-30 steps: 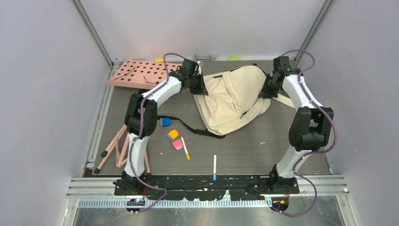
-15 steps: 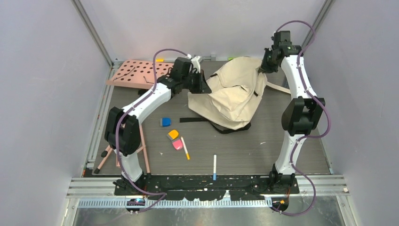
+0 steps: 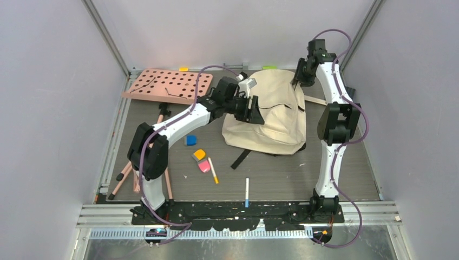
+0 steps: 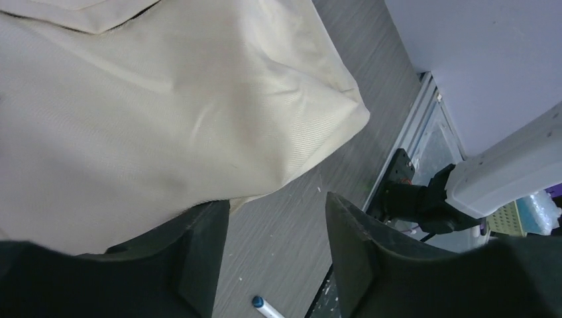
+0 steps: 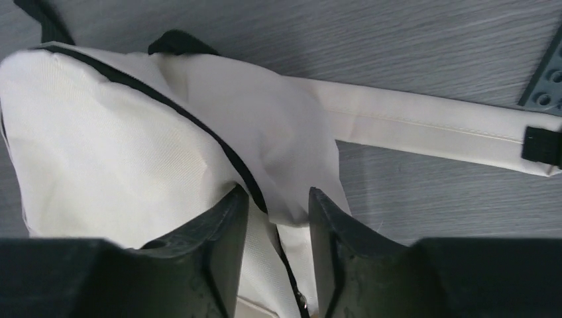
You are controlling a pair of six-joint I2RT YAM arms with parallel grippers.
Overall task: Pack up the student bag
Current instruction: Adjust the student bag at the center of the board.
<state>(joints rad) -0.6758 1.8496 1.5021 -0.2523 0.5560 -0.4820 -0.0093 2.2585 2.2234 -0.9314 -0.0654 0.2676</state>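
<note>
The student bag, cream with black straps, lies flat on the grey table at the back centre. My left gripper is above the bag. In the left wrist view this gripper is open, with bare table between its fingers and the bag just beyond its left finger. My right gripper hovers over the bag's far right corner. In the right wrist view it stands open, a fold of bag fabric and the black zipper line lying between its fingers.
A pink perforated board leans at the back left, with pink stand legs near the left edge. A blue block, an orange piece, a pink eraser, a yellow pen and a white pen lie in front. A black strap trails forward.
Both grippers went from shut to open and let go of the bag. It dropped flat. The left arm swung right; the right arm drew back.
</note>
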